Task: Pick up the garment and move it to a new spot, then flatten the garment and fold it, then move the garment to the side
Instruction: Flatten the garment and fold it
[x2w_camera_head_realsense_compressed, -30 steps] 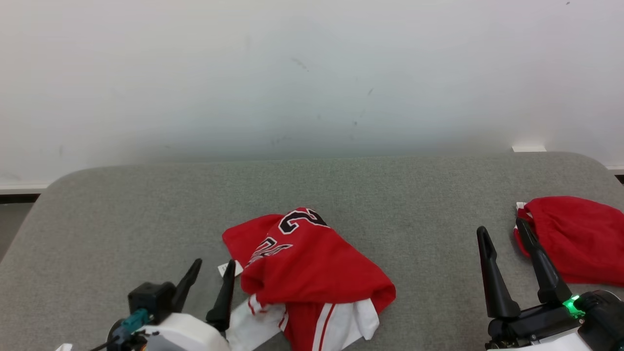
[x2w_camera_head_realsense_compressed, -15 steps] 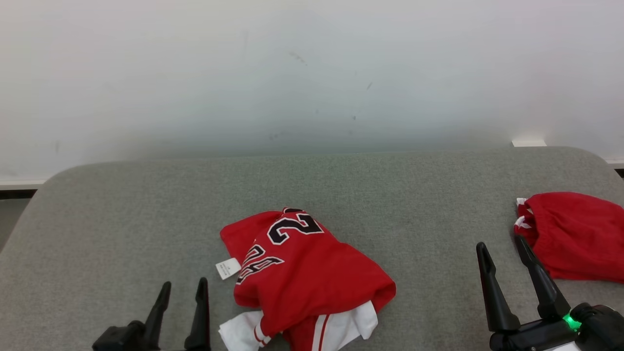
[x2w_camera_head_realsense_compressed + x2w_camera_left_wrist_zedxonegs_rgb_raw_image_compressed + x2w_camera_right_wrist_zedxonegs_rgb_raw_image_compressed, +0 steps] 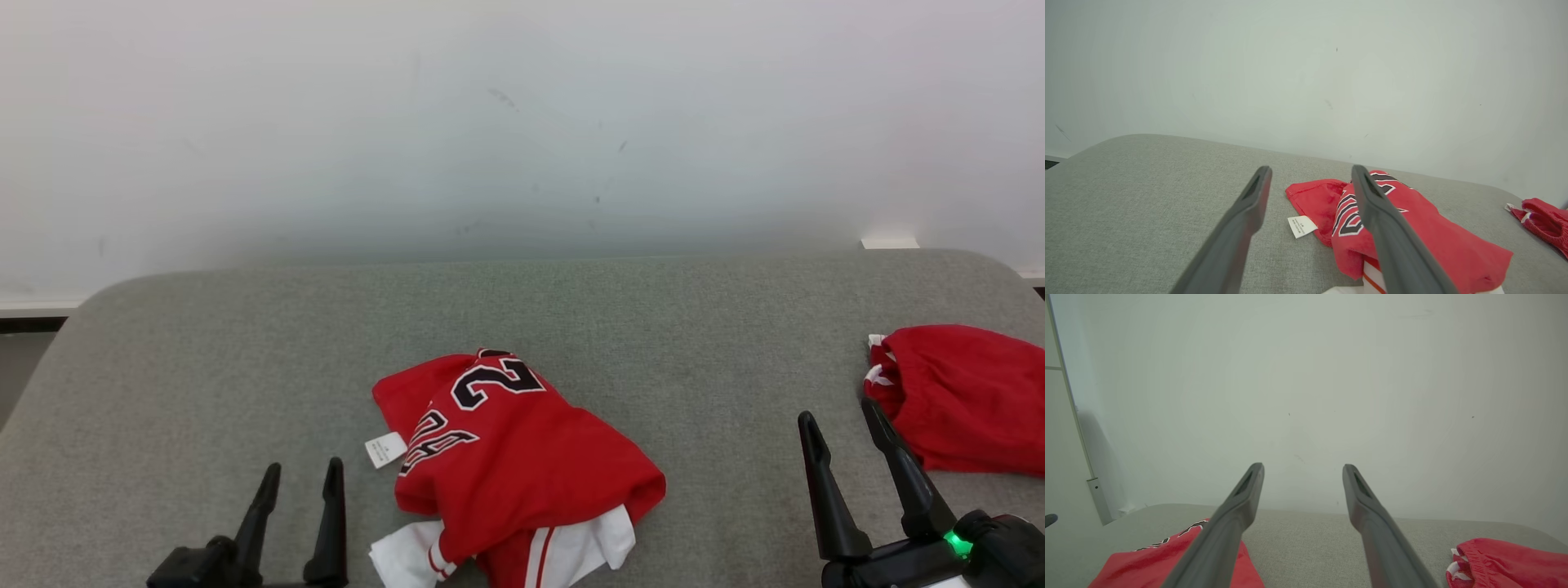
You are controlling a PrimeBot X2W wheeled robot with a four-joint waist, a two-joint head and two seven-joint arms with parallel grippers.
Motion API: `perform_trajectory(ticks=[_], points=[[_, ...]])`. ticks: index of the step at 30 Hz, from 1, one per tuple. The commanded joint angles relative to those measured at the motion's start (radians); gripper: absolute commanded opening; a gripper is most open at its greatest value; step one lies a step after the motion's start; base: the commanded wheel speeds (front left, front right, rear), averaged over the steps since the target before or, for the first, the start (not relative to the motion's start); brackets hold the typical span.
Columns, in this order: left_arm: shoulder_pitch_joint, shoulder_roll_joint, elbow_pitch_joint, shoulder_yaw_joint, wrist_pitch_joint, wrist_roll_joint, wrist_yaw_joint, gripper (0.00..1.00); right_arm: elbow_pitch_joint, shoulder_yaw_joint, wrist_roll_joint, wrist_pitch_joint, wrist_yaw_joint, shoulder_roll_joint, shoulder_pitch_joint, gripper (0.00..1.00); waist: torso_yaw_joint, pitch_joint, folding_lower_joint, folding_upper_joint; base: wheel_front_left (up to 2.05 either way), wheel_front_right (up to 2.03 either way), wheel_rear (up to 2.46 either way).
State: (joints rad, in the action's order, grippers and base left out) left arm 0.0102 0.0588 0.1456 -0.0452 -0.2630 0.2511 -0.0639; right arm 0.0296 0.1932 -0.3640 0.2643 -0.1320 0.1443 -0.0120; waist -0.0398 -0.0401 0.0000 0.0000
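Head view gives us the garment (image 3: 522, 457) as a crumpled red heap. Black numerals edged in white run across its upper fold. White cloth with red stripes spills from under it toward the near edge, and a small white tag (image 3: 384, 449) lies out on its left side. It rests on the grey worktop (image 3: 204, 367) at the middle of the near edge, its lowest part cut off by the frame.

The left end effector (image 3: 303, 465) sits at the near edge, left of the garment and clear of it, fingers spread wide and holding nothing. In the left wrist view the tag shows between its two fingers and the red heap lies past the right one. The right end effector (image 3: 838, 409) stands toward the right end of the near edge, well apart from the garment, also wide open and empty. Its outer fingertip is near a second garment (image 3: 963, 400), also red, at the right edge.

A second ago the left end effector stood farther in, with one finger against the white cloth by the tag and its pale wrist in view. It has since drawn back. The garment's top fold has sunk flatter, so the numerals read more fully. The right end effector is much as it was.
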Motion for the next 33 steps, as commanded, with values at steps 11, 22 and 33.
perform_trajectory(ticks=[11,22,33], points=[[0.0,-0.007,0.011,0.015,-0.002,-0.008,-0.027,1.0,-0.015,0.009,-0.006,0.0,0.003,0.01,-0.006,1.0,0.003,-0.001,0.0,0.0,0.0,0.0,0.0],[-0.006,-0.007,0.016,-0.002,-0.002,0.0,-0.023,1.0,-0.066,0.054,-0.002,0.0,0.003,0.028,-0.007,1.0,0.018,0.006,0.0,0.0,0.0,0.0,0.0],[-0.024,-0.006,0.017,-0.02,-0.002,0.002,-0.027,1.0,-0.252,0.408,0.018,-0.003,0.003,0.076,-0.129,1.0,0.075,0.011,0.0,0.0,0.0,0.0,0.0]])
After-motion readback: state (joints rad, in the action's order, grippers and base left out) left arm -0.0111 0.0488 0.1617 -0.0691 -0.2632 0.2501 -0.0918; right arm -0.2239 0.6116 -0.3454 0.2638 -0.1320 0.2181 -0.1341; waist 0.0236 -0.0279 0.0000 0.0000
